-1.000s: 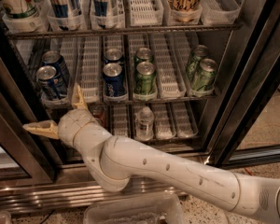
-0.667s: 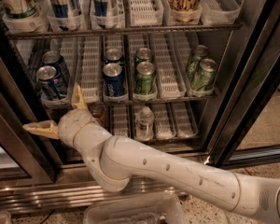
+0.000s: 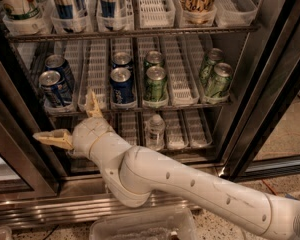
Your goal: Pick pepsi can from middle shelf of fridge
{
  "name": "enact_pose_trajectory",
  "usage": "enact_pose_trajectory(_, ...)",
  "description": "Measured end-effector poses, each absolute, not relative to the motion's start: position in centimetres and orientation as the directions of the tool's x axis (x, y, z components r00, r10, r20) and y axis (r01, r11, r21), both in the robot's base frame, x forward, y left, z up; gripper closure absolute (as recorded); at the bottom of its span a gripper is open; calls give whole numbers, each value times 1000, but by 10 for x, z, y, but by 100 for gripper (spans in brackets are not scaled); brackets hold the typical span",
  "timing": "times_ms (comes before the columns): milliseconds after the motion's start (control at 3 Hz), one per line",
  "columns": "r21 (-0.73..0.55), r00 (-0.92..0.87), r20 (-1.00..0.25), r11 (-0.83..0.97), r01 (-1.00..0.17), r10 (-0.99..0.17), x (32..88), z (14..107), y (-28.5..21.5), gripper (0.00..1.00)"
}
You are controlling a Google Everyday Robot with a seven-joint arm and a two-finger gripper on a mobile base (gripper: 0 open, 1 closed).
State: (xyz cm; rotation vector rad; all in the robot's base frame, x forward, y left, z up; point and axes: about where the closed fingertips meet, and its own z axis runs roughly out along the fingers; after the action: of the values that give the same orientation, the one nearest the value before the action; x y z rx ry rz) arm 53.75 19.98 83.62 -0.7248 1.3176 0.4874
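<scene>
The fridge (image 3: 270,84) stands open in front of me. Its middle shelf (image 3: 180,79) holds white lane trays. Blue pepsi cans stand in two lanes: a front can (image 3: 54,88) with one behind it (image 3: 61,67) at the left, and a front can (image 3: 122,86) with one behind it (image 3: 122,60) in the centre. My gripper (image 3: 71,122) is open and empty. It sits just below the shelf's front edge, between the two blue lanes. One finger (image 3: 93,104) points up at the shelf edge and the other (image 3: 51,138) points left.
Green cans (image 3: 155,83) (image 3: 219,80) stand in the lanes to the right. A small clear bottle (image 3: 155,130) sits on the lower shelf. Tall cans (image 3: 65,4) stand in some lanes of the upper shelf. A dark door frame (image 3: 15,149) is at the left, and a clear bin (image 3: 140,226) lies on the floor.
</scene>
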Motion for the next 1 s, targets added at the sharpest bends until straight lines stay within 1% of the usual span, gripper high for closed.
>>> enact_pose_trajectory(333,-199,202,-976,692,-694,-78,537,836,200,0)
enact_pose_trajectory(667,-199,202,-976,692,-694,-78,537,836,200,4)
enact_pose_trajectory(1000,-199,202,-976,692,-694,-78,537,836,200,24)
